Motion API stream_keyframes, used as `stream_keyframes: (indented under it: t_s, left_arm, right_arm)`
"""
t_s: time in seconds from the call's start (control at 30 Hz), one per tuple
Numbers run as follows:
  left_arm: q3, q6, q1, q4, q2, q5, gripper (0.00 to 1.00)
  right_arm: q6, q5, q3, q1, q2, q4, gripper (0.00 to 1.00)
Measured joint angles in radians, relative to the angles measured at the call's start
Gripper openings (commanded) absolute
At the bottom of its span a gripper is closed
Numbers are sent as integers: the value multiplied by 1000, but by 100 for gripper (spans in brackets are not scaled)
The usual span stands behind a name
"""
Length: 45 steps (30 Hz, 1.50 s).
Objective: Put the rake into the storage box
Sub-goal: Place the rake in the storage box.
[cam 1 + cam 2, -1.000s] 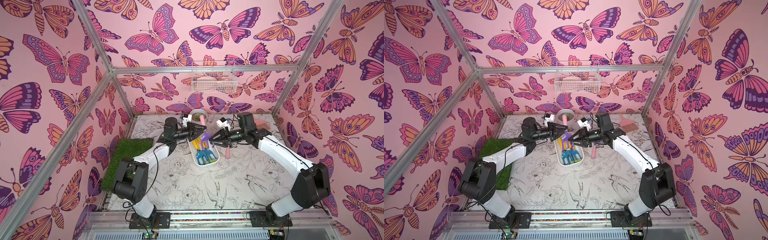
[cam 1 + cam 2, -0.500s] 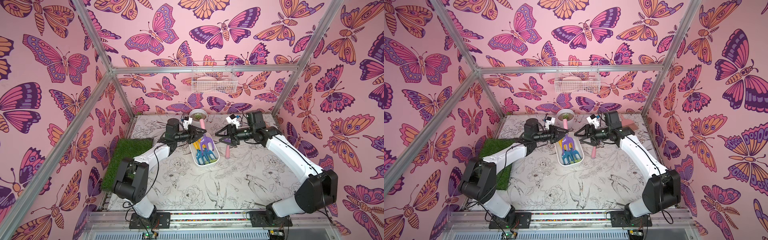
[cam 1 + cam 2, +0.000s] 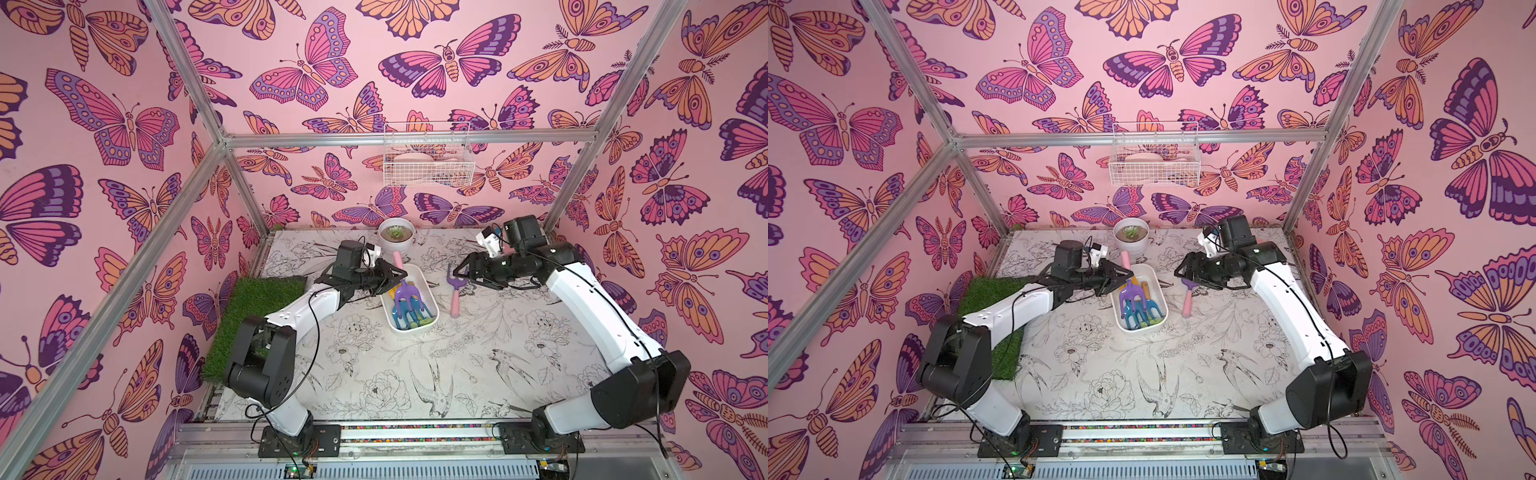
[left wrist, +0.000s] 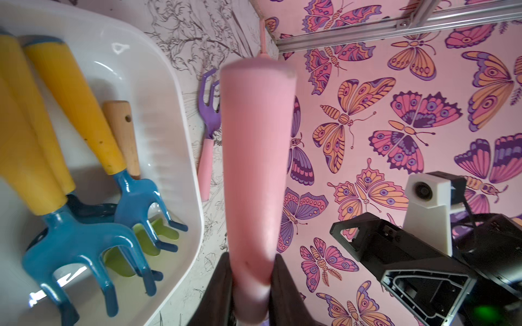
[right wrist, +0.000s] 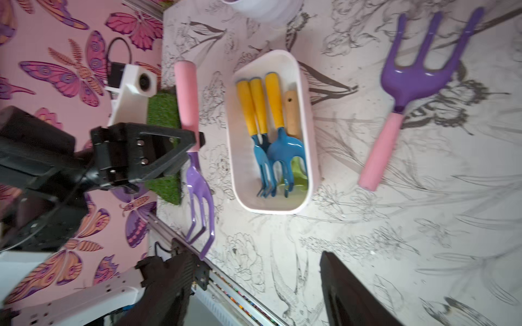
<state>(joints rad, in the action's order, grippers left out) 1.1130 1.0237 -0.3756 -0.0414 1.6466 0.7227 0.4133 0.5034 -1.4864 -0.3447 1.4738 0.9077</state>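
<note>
Now, in both top views your left gripper (image 3: 395,277) was pinching the rake (image 3: 409,296) near where its pink handle meets the purple head. It sat just below the centre of the frame, with the head over the upper end of the storage box (image 3: 434,309). That grip near the head likely kept the tool from swinging. To the right of the box, your right gripper (image 3: 461,274) hung spread wide and empty above a purple fork (image 3: 456,293) lying on the table (image 3: 374,374).

From the left wrist, the two dark fingers (image 4: 223,285) were pressed on the pink handle (image 4: 254,169), which ran straight away from the lens. The white box wall (image 4: 180,135) lay beside it, with blue tools (image 4: 73,240) inside.

From the right wrist, the left gripper (image 5: 195,141) held the rake (image 5: 197,180) with its bent tines pointing down, and the tool looked to be alongside the box (image 5: 309,118) rather than in it. The right gripper's own fingers (image 5: 347,290) stood well apart with nothing between them, and the fork (image 5: 418,73) rested flat to the right of the box. I'd judge the rake was not yet stored, because it needed lowering among the tools already lying lengthwise in the box.
</note>
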Motion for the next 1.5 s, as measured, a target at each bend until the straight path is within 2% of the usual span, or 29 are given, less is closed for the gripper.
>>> stream_keyframes:
  t_s: [0.17, 0.37, 0.63, 1.33, 1.4, 1.5]
  left_arm:
    - [79, -39, -32, 107, 37, -78, 0]
    - [169, -51, -76, 188, 147, -167, 0]
    - [212, -31, -124, 251, 226, -245, 0]
    - [305, -29, -142, 253, 335, -271, 0]
    - [308, -32, -142, 255, 340, -272, 8]
    - [310, -40, -142, 256, 342, -275, 31]
  right_arm:
    - [-26, -74, 22, 0, -24, 34, 75]
    - [-14, -92, 77, 0, -48, 27, 75]
    - [-2, -113, 105, 0, -74, 26, 75]
    - [2, -130, 166, 0, -138, 26, 75]
    - [2, -130, 166, 0, -138, 26, 75]
    - [2, -130, 166, 0, -138, 26, 75]
